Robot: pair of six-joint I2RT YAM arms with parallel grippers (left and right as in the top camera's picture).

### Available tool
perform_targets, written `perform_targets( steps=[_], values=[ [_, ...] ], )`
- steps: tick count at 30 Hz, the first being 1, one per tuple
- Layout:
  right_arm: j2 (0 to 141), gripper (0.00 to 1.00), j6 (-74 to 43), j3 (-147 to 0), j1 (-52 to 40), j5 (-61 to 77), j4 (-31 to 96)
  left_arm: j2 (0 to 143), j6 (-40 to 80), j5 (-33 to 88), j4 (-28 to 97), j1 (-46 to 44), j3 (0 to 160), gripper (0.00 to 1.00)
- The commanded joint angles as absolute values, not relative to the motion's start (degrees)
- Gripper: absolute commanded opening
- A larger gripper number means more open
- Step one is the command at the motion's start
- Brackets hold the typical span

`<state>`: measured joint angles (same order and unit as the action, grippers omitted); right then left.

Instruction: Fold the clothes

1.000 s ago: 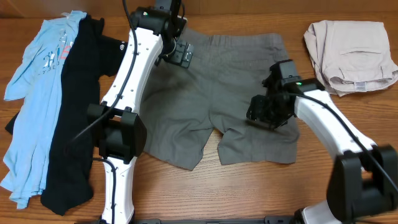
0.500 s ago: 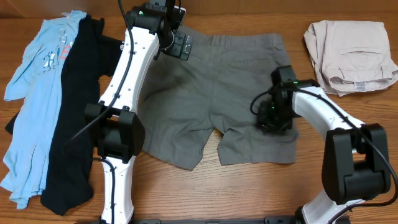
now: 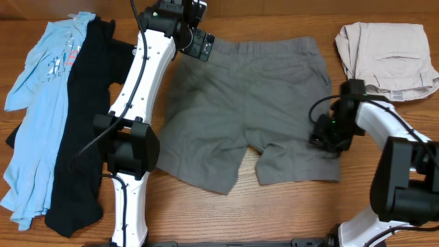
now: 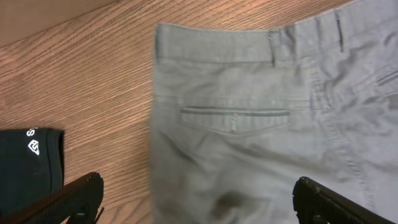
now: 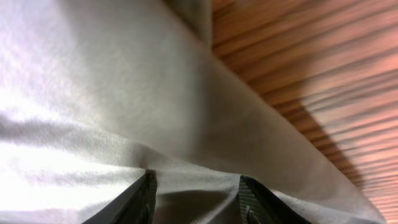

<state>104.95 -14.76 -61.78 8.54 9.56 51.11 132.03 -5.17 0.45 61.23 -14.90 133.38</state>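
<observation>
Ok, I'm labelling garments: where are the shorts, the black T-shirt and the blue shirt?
shorts (image 3: 240, 103), overhead view, seat panel.
black T-shirt (image 3: 79, 151), overhead view, mid body.
blue shirt (image 3: 34, 137), overhead view, mid body.

White arms (image 3: 147, 68), black joints (image 3: 130, 147), black cables (image 3: 135, 68)

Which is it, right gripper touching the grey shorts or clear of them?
Touching. In the right wrist view the right gripper has both fingertips sunk into the grey shorts, fabric creased between them.

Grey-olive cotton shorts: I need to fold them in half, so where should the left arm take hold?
Probably the waistband corner near the open left gripper, from straight above: the grey-olive cotton shorts lie flat, back pocket up, and that thick corner ends on wooden table.
</observation>
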Motion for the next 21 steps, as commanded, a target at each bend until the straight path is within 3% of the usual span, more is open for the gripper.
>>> perform_targets(
  steps=[1, 9, 16, 21],
  values=[
    [105.6, 0.48, -13.5, -59.9, 13.6, 5.6, 50.6, 133.0, -7.3, 1.1, 61.0, -15.0, 133.8, 1.0],
    [105.1, 0.53, -13.6, -70.6, 20.1, 13.6, 57.8, 138.3, -9.1, 0.4, 56.0, -13.9, 133.8, 1.0],
    [101.5, 0.68, -11.9, -85.2, 13.0, 15.3, 68.9, 144.5, -8.8, 8.9, 49.7, -11.8, 133.8, 1.0],
    [99.0, 0.74, -12.0, -88.6, 8.3, 15.1, 69.8, 148.7, -9.3, 12.1, 48.6, -11.8, 133.8, 1.0]
  ],
)
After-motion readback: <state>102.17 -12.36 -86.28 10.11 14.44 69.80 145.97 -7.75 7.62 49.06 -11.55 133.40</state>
